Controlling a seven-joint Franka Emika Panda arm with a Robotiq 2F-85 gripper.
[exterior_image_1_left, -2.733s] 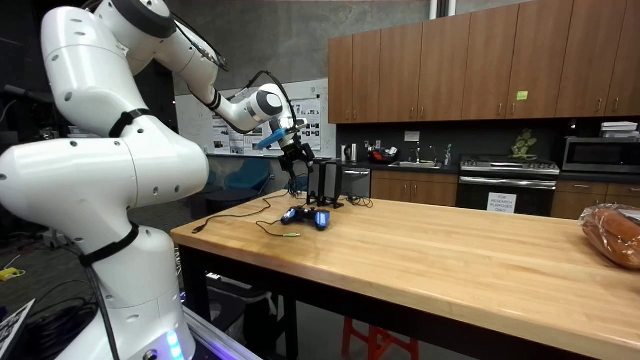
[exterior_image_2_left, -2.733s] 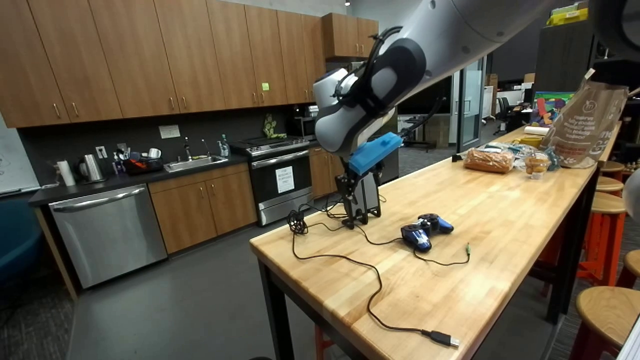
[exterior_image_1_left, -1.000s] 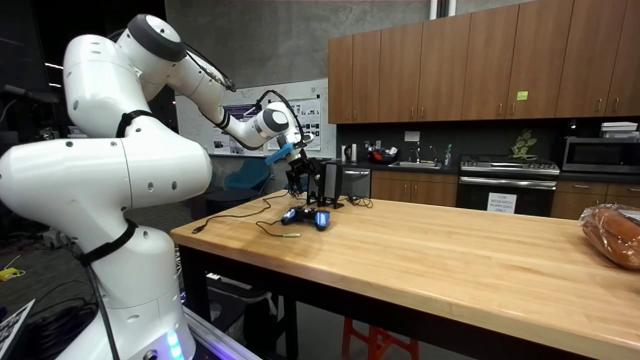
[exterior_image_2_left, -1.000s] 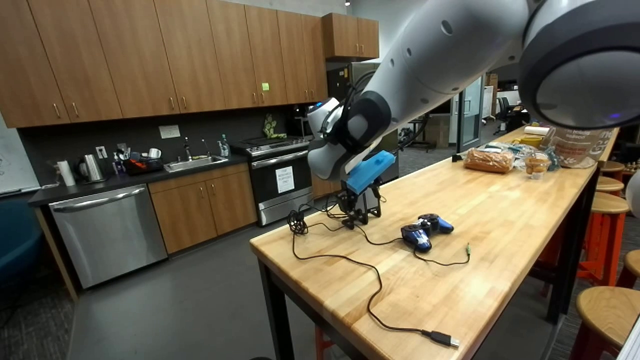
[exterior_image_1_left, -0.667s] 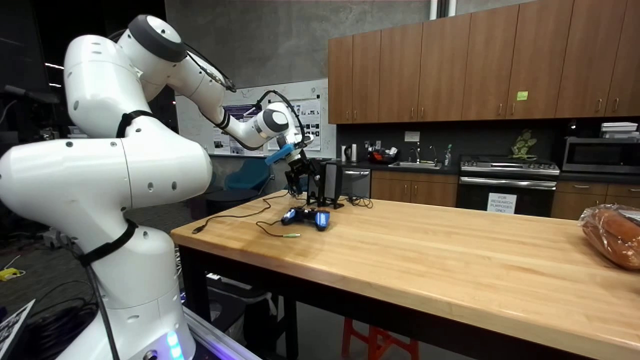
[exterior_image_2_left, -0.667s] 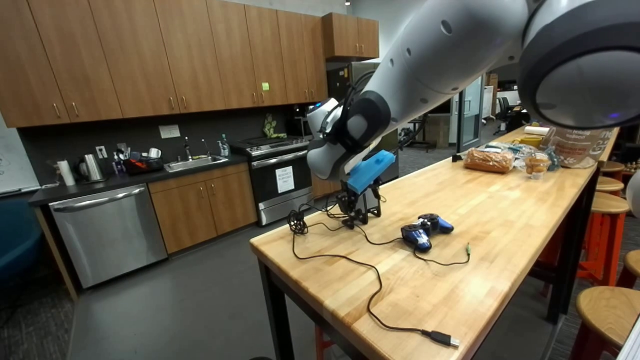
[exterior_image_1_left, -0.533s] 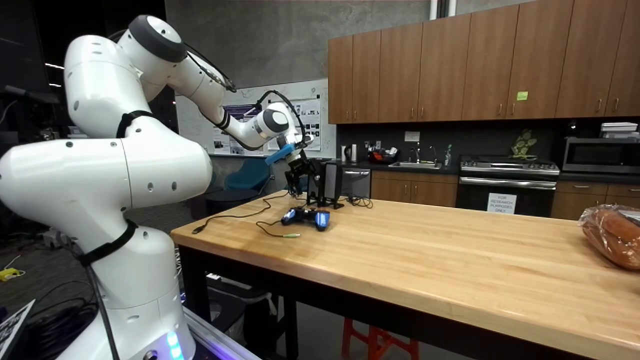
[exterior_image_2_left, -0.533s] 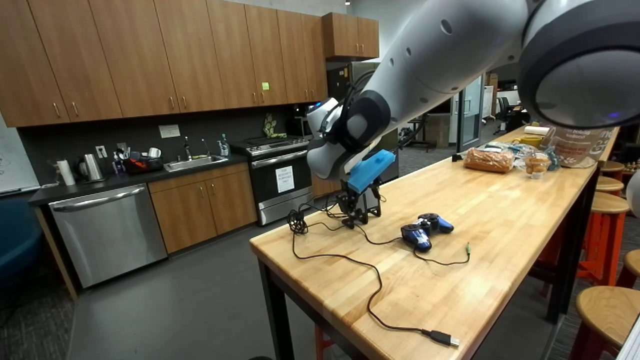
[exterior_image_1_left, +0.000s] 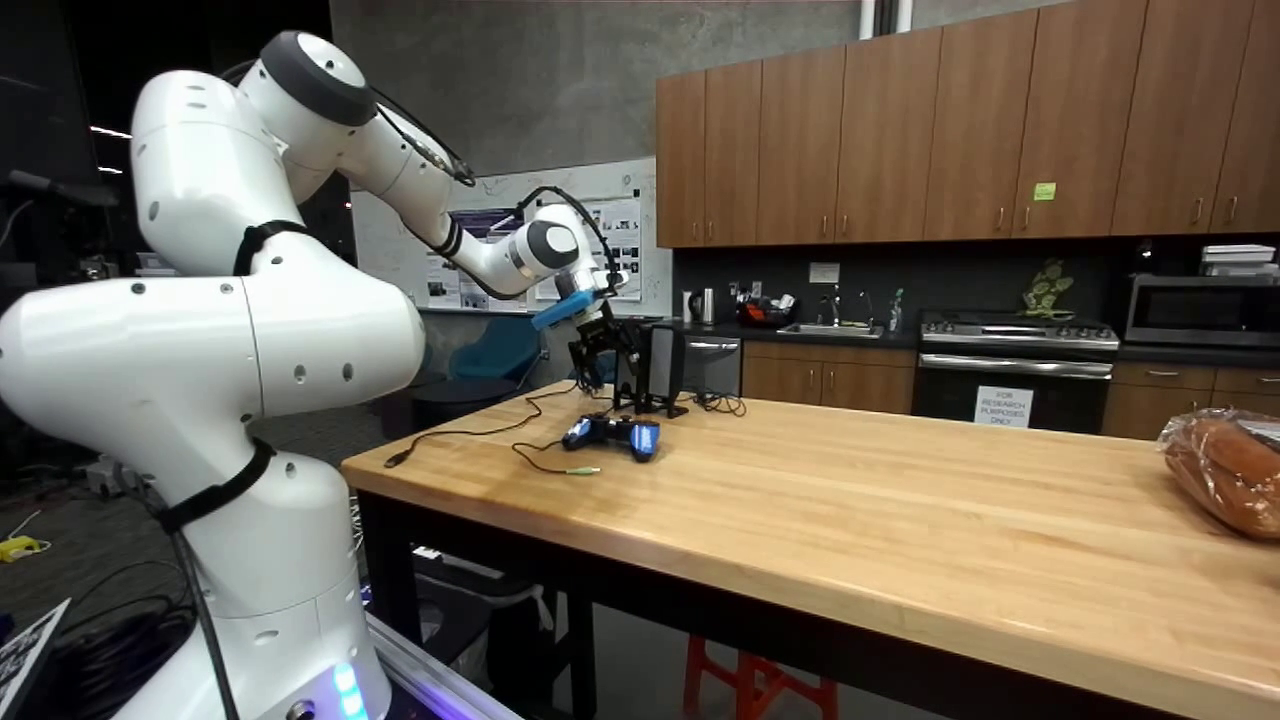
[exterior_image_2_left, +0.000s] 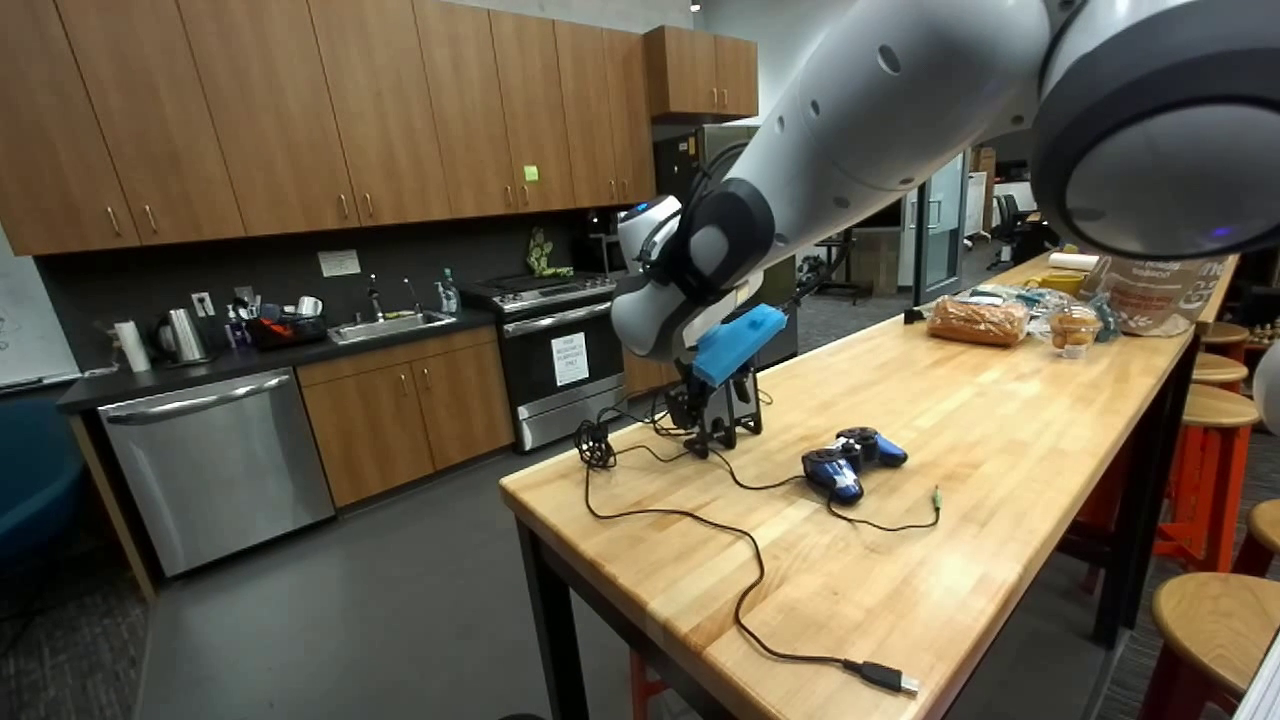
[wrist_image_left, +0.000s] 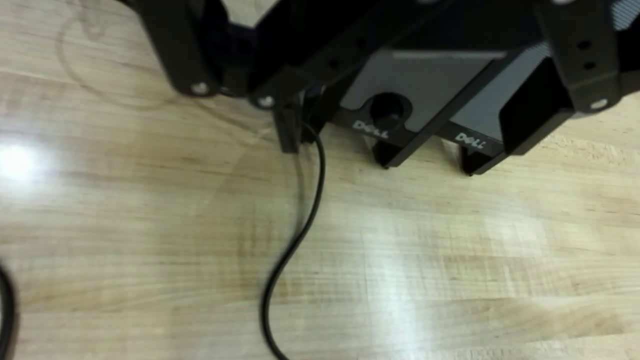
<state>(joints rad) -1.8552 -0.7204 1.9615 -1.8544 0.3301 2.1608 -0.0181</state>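
Note:
My gripper (wrist_image_left: 404, 142) comes in from the top of the wrist view with its jaws wide apart. Two grey and black Dell speakers, the nearer with a knob (wrist_image_left: 432, 80) and the other beside it (wrist_image_left: 512, 95), show between and behind the fingers. Contact cannot be told. A black cable (wrist_image_left: 312, 210) runs from behind the left fingertip across the tabletop. In both exterior views my gripper (exterior_image_1_left: 606, 365) (exterior_image_2_left: 697, 422) hangs tilted above the table beside the upright speakers (exterior_image_1_left: 664, 360) (exterior_image_2_left: 742, 405). A blue and black game controller (exterior_image_1_left: 612, 432) (exterior_image_2_left: 850, 462) lies nearby.
A cable with a USB plug (exterior_image_2_left: 882, 676) stretches toward the table's end. A green-tipped plug (exterior_image_2_left: 936, 500) lies by the controller. Bundled cable (exterior_image_2_left: 595, 450) sits near the edge. Bagged bread (exterior_image_2_left: 978, 320), a muffin pack (exterior_image_2_left: 1074, 330) and a paper bag (exterior_image_2_left: 1150, 300) stand farther along the wooden table (exterior_image_2_left: 800, 560).
Compared with 2.7 s ago, the arm has come down and the gripper is lower, closer to the speakers. Over the last second the wrist has only shifted slightly. The tabletop things have not moved.

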